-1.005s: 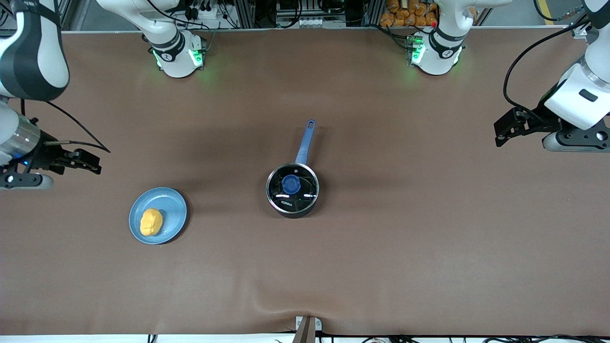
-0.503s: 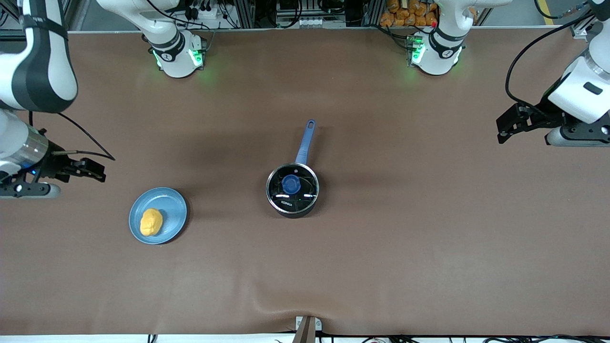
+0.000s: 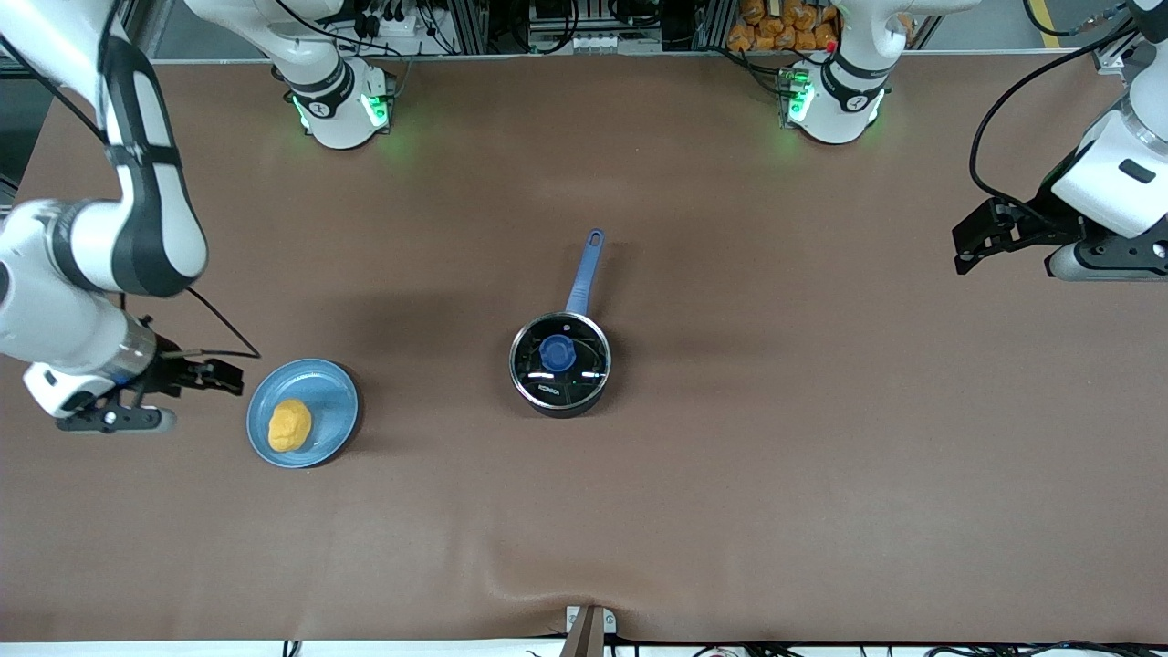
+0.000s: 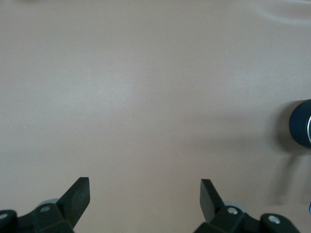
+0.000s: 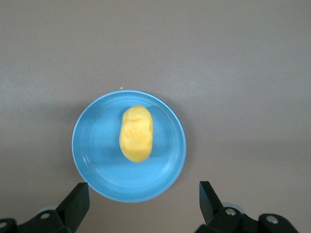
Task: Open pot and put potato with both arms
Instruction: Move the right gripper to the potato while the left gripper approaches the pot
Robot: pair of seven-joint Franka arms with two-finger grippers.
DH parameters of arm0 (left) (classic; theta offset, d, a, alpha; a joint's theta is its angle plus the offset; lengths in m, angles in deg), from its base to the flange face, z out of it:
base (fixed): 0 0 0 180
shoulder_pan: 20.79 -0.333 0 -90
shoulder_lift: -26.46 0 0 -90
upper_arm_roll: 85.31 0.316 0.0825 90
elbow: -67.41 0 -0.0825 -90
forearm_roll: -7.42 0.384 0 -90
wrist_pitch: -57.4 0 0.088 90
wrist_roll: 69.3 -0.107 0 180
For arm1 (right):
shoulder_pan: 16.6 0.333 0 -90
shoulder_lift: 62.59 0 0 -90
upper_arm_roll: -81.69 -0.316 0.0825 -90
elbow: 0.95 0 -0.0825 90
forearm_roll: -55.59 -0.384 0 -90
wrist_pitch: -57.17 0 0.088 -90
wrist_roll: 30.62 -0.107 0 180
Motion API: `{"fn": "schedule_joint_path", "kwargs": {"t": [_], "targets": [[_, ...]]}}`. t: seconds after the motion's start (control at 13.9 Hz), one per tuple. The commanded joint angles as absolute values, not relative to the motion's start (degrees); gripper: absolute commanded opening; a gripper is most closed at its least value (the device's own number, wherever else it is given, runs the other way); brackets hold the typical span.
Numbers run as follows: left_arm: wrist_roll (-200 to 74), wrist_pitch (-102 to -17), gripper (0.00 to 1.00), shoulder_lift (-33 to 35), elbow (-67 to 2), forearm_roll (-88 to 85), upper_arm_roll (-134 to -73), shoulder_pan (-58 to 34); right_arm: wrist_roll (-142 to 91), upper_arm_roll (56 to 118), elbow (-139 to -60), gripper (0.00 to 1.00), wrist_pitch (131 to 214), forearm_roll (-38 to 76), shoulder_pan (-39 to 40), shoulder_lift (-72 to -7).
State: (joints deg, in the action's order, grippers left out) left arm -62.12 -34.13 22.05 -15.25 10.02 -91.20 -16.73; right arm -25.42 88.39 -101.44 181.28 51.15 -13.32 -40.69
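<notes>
**Supervisor:** Report task status.

**Operator:** I read no step as complete. The pot [image 3: 558, 365] stands near the table's middle with its glass lid [image 3: 559, 361] seated and the blue knob [image 3: 557, 352] untouched. Its long handle [image 3: 585, 270] points toward the robots' bases. The potato [image 3: 289, 425] lies on the light-blue plate [image 3: 324, 388], toward the right arm's end of the table and well apart from the pot. Two steps are left, in my judgement: lift the lid, then carry the potato into the pot.

**Supervisor:** Report the end effectors.

**Operator:** I see the right gripper [image 3: 219, 376] just beside the plate's rim, on the side away from the pot. Its jaws stand wide and hold nothing. In the right wrist view the right gripper [image 5: 142, 191] frames the plate [image 5: 92, 145], with the potato [image 5: 136, 133] lying ahead of the two fingertips [image 5: 80, 191]. The left gripper [image 3: 969, 245] is over bare table at the left arm's end, well apart from the pot. Its jaws also stand wide and empty. In the left wrist view the left gripper [image 4: 145, 187] faces bare cloth; only an edge of the pot [image 4: 302, 124] shows.

**Supervisor:** Assignment?

**Operator:** I judge the right arm suited to the potato and the left arm to the lid.
</notes>
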Motion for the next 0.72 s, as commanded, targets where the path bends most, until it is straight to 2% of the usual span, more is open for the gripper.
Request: {"fn": "schedule_joint_path", "kwargs": {"t": [0.0, 0.36, 0.65], "targets": [[-62.35, -35.05, 1.0, 21.28, -15.82, 9.18, -91.46, -15.79, -24.21, 87.84, -100.7, 1.0, 185.48, 48.91, -14.05, -36.85], [-61.04, -41.03, 1.0, 16.01, -16.0, 8.48, -90.5, -2.11, -24.21, 87.67, -100.7, 1.0, 192.16, 46.81, -13.96, -31.05], [-50.62, -47.61, 1.0, 9.07, -15.39, 8.39, -86.11, 12.22, -24.29, 87.67, -100.88, 1.0, 196.82, 45.93, -13.88, -27.53]]}}
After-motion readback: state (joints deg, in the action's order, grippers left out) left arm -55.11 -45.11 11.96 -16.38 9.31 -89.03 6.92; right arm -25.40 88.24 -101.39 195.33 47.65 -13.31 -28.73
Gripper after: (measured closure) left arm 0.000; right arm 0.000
